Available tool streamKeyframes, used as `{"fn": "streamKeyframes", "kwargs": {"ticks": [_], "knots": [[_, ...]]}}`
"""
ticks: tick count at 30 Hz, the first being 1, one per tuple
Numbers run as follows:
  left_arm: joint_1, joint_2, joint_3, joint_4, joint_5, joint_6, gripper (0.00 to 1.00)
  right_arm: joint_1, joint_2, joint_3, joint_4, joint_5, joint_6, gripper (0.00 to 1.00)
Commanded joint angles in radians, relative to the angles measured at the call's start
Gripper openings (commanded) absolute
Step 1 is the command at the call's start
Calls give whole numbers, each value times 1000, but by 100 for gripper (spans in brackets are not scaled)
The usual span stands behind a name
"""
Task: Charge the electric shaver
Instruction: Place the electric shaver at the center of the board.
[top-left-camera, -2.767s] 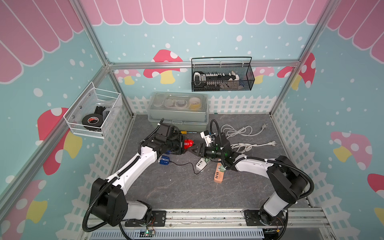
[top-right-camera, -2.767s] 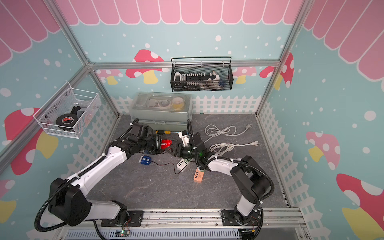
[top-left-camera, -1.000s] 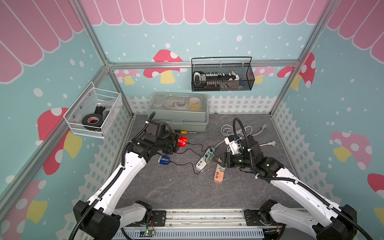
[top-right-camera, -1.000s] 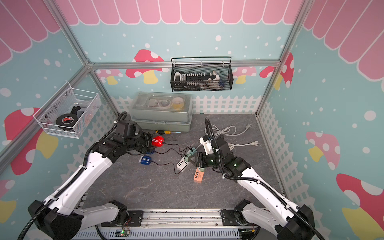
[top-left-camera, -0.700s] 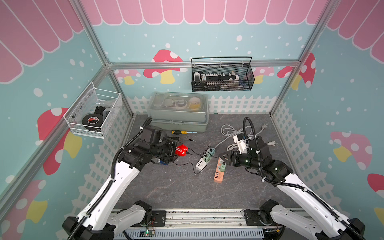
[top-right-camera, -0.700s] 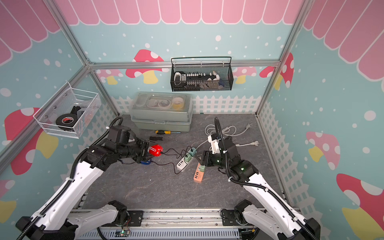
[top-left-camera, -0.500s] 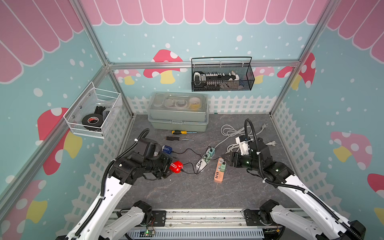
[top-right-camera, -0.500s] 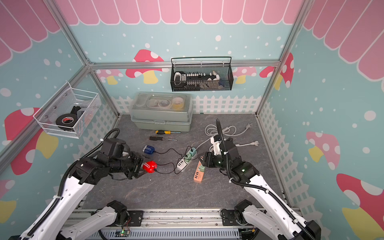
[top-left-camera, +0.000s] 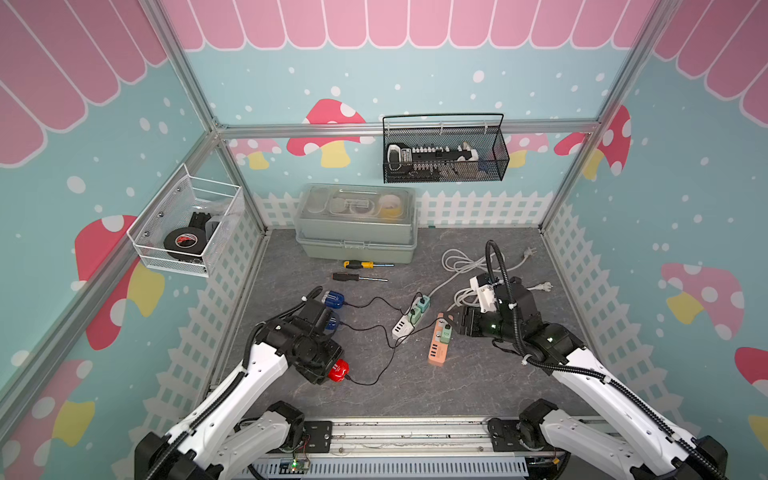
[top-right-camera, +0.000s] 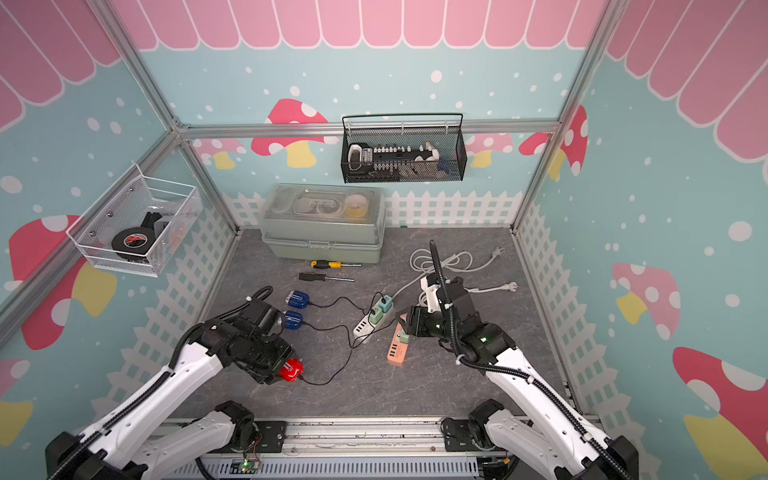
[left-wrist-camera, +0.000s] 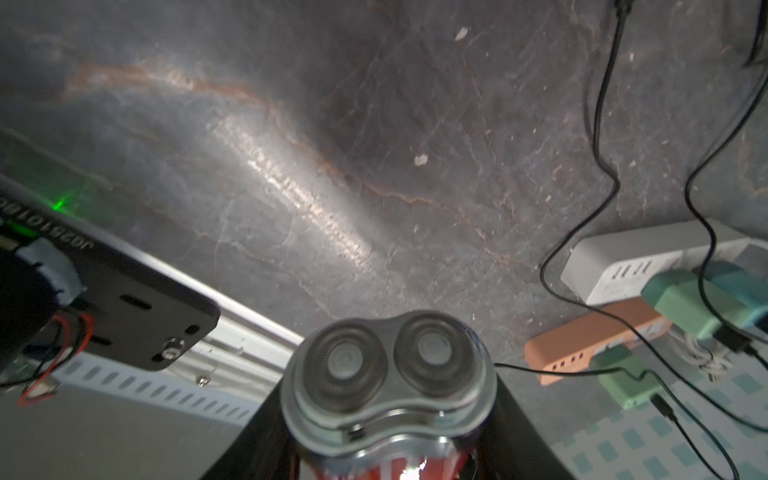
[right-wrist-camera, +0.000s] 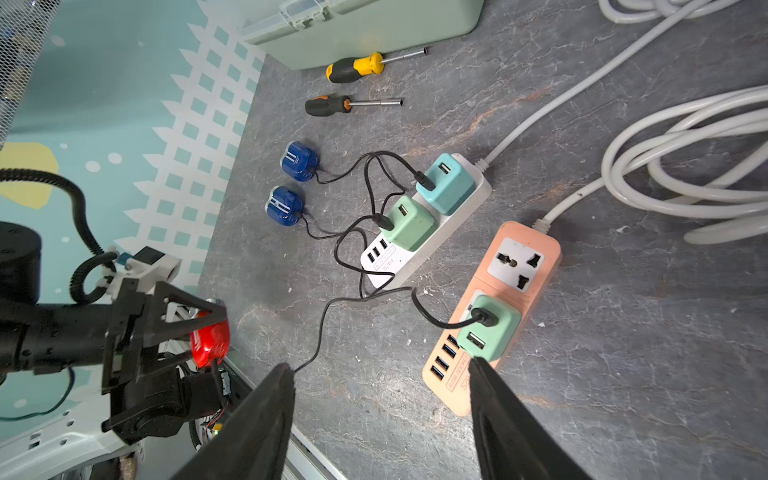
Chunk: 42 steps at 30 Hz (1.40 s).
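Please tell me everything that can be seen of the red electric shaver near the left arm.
The red electric shaver has a glossy red, plastic-looking body and a silver head with two round mesh foils side by side. The left end effector is shut on its body, with black fingers on both sides. It is near the front left of the table. A thin black cable leaves its rear end and runs toward the orange power strip.

White arm links (top-left-camera: 232, 399), blk joints (top-left-camera: 548, 338), ribbed blk cables (top-left-camera: 496, 266); blk wedge pincer fingers (right-wrist-camera: 257, 424); green LED (top-left-camera: 491, 326) on R wrist
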<state>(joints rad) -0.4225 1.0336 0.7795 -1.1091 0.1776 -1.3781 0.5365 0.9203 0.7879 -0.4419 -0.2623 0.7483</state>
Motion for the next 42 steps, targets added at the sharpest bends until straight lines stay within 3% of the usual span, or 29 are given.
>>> {"fn": "streamKeyframes", "kwargs": {"ticks": [1,7,11,13,17,22,23,24,29,30,31,35,37,39,42], "knots": [[8,59,-45,177,-93,-11,0,-3,1,-21,7,-21,-13,66],[43,102,-184,414,-126,-89,0,-4,-5,-49,68,-138,-4,66],[56,160,-189,446,-115,-76,3,-4,-20,-61,80,-205,-26,66],[55,197,-188,454,-97,-71,17,-4,-28,-61,81,-230,-41,67],[57,239,-212,464,-55,-96,30,-4,-31,-55,73,-262,-65,66],[60,191,-233,484,-32,-94,76,-5,-63,-52,54,-196,-70,67],[60,175,-228,478,-35,-89,93,-4,-67,-48,49,-175,-72,68],[61,159,-221,462,-39,-86,99,-4,-73,-38,36,-149,-76,68],[80,72,-137,350,-73,-43,99,-4,-94,50,-68,51,-82,71],[88,51,-111,336,-72,-19,99,-5,-91,85,-114,120,-76,91],[97,30,-82,330,-76,11,99,-6,-83,126,-157,179,-71,98],[152,-41,57,337,-108,141,99,-6,-26,267,-276,353,-78,99],[207,-48,138,321,-143,206,99,-7,-8,336,-318,506,-91,99],[255,-12,244,256,-223,266,99,-13,41,422,-424,730,-32,99],[263,73,390,119,-545,296,99,-50,107,475,-469,956,-33,99]]}}
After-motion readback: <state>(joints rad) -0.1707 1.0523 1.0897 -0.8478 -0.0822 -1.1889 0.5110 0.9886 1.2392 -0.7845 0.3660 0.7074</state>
